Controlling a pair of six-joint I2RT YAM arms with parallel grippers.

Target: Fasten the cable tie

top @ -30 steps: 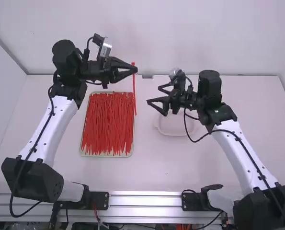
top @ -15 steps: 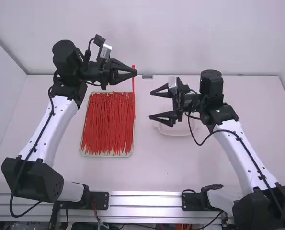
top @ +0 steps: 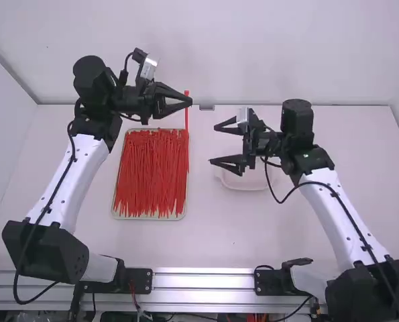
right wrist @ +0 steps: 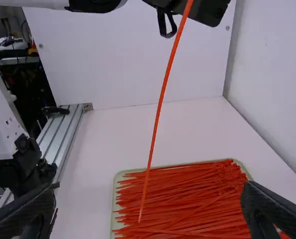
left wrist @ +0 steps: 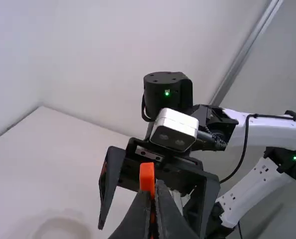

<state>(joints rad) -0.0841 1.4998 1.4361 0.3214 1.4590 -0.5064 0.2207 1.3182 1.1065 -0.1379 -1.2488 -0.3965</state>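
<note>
My left gripper (top: pixel 184 102) is raised above the far end of the tray and is shut on the head end of one red cable tie (top: pixel 187 131). The tie hangs straight down, its tip just above the pile. In the left wrist view the orange head (left wrist: pixel 147 176) sticks up between my shut fingers (left wrist: pixel 138 211). My right gripper (top: pixel 214 144) is held wide open a little to the right of the hanging tie, pointing at it, apart from it. In the right wrist view the tie (right wrist: pixel 160 107) hangs ahead between my open fingers (right wrist: pixel 269 211).
A flat tray (top: pixel 123 215) holds a thick pile of red cable ties (top: pixel 152 171) left of the middle. A shallow white dish (top: pixel 246 181) sits under my right wrist. The white table (top: pixel 206 228) is bounded by walls at the back and left.
My right gripper has turned at the wrist and now faces the hanging tie. The left gripper and its tie have stayed in place.
</note>
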